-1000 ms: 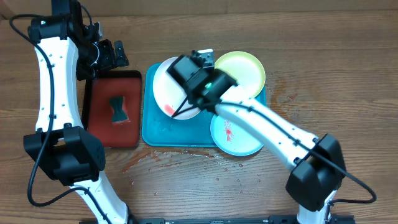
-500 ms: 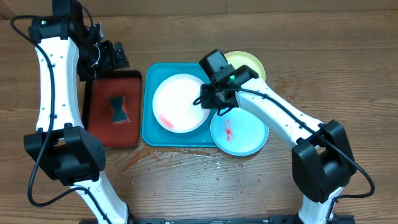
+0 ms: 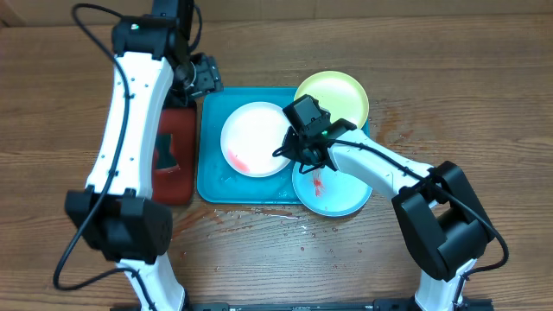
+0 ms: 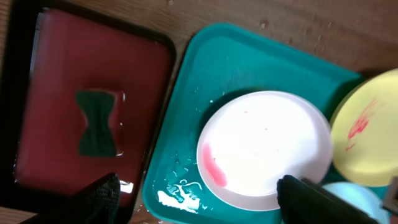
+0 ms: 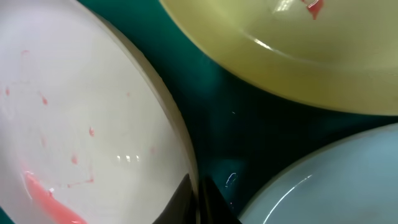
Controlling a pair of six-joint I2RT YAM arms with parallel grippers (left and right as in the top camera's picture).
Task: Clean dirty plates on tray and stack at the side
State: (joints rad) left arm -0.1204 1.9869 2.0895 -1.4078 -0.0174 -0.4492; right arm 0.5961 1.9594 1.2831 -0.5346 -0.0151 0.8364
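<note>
The left gripper [image 4: 196, 183] hangs spread wide above the tray [image 3: 212, 177] edge; the right gripper [image 5: 199, 194] sits at the white plate [image 3: 253, 138] rim, fingers close, grip impossible to tell.

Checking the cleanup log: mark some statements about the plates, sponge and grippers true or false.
The white plate lies on the teal tray. True.
The left gripper holds the sponge. False: it is open, and the sponge lies on the red tray.
The yellow plate is clean. False: it bears a red smear.
The right gripper is at the white plate's rim. True.
</note>
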